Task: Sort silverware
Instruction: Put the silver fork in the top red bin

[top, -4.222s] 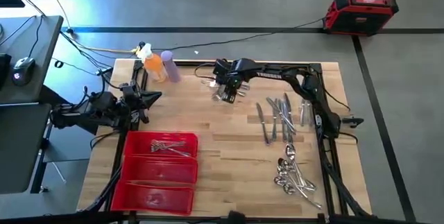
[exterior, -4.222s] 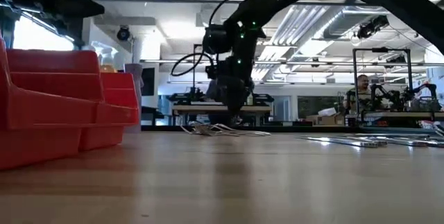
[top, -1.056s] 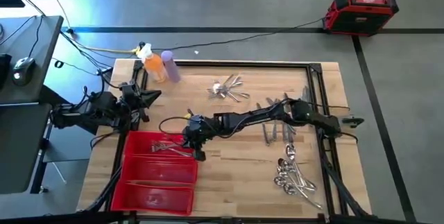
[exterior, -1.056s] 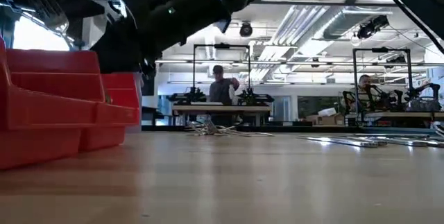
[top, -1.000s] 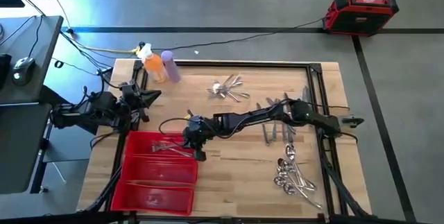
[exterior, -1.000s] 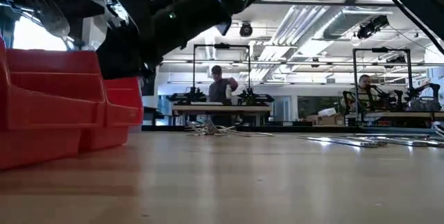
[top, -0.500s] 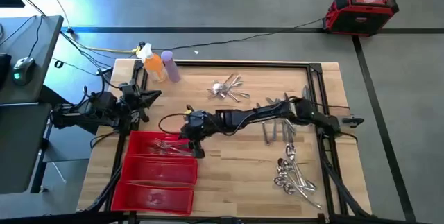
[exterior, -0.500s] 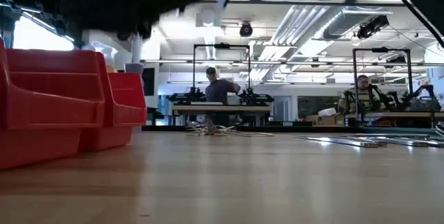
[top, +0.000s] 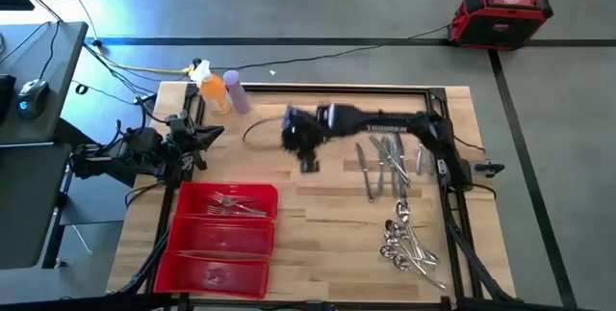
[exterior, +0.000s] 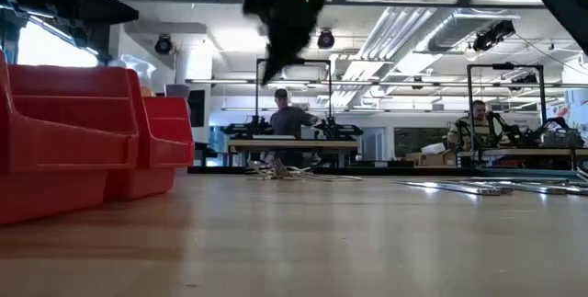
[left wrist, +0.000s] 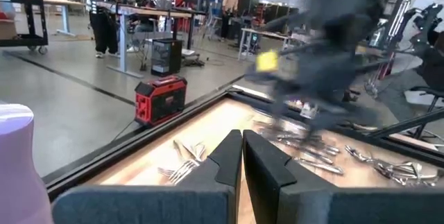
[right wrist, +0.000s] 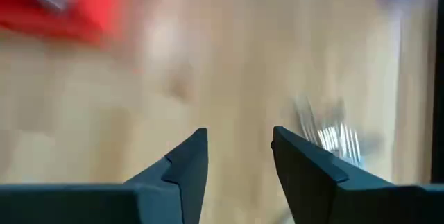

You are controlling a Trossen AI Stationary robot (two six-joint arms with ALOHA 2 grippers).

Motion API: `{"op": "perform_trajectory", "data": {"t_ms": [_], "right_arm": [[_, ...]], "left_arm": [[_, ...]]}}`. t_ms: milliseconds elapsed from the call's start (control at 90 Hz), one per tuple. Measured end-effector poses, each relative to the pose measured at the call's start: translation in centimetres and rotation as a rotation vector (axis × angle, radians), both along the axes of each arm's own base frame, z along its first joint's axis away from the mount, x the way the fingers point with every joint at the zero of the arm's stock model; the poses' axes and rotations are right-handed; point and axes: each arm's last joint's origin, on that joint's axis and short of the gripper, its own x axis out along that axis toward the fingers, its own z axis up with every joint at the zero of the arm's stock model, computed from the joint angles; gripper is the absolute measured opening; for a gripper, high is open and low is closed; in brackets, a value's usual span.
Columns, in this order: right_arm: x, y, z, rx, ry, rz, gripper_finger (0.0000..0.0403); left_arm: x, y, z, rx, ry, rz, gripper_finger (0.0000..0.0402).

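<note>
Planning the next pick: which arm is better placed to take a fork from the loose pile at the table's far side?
The right. Its gripper hangs open and empty above the fork pile, while the left gripper waits shut at the table's left edge.

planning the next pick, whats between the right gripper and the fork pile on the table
Nothing: in the right wrist view the open right gripper looks at bare wood up to the fork pile. From above, the arm hides that pile.
</note>
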Motion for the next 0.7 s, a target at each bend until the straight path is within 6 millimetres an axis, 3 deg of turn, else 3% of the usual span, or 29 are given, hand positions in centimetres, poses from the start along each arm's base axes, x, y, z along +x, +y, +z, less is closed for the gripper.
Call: {"op": "perform_trajectory", "data": {"t_ms": [189, 333, 500, 700], "right_arm": [[-2.4, -7.2, -3.5, 0.038, 0.072, -0.206, 0.0144], [-4.3, -10.9, -6.7, 0.050, 0.082, -0.266, 0.0144], [-5.9, -12.1, -9.8, 0.055, 0.105, -0.229, 0.0144], [-6.2, -12.1, -11.7, 0.019, 0.056, -0.239, 0.0144]], "left_arm": [[0.0, 0.0, 0.0, -0.001, -0.001, 0.000, 0.0000], [0.0, 0.0, 0.0, -0.001, -0.001, 0.000, 0.0000], [0.0, 0.0, 0.0, -0.001, 0.002, 0.000, 0.0000], [0.0, 0.0, 0.0, 0.000, 0.005, 0.004, 0.0000]]}}
